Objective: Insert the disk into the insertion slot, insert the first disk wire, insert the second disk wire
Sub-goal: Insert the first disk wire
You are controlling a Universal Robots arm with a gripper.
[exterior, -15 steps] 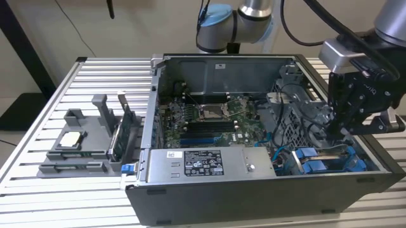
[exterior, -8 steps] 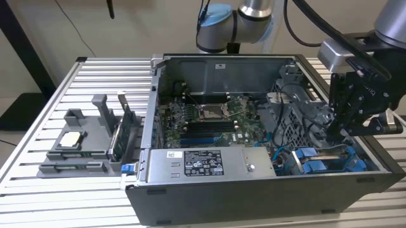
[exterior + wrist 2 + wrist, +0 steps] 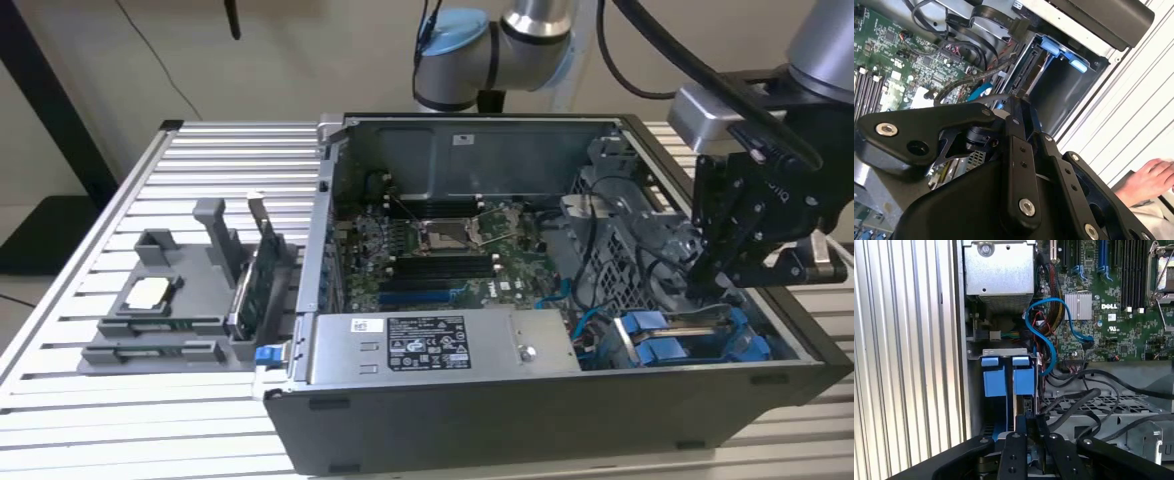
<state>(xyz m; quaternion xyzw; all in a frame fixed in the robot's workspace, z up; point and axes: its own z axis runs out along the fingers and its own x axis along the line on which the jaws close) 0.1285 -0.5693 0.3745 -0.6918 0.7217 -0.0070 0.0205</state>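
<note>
Standing on the bench (image 3: 80, 420), the open computer case (image 3: 561, 420) holds the insertion slot (image 3: 1064, 95) just below the closed end effector (image 3: 717, 288), the disk (image 3: 1024, 380) seated inside. Judging by the black cables (image 3: 1074, 400) crowding beside it, a slow, square approach seems wisest.

This looks like a lab or workshop where a robot works on computers. A big robot arm (image 3: 527, 45) stands behind a metal table (image 3: 80, 430) made of long silver bars. On the table sits a computer box (image 3: 534, 420) with its side off, so the green board (image 3: 461, 250) inside shows. Beside the box is a grey holder (image 3: 167, 330) with computer parts in it, and a person's hand (image 3: 1149, 180) is near the table's edge.
</note>
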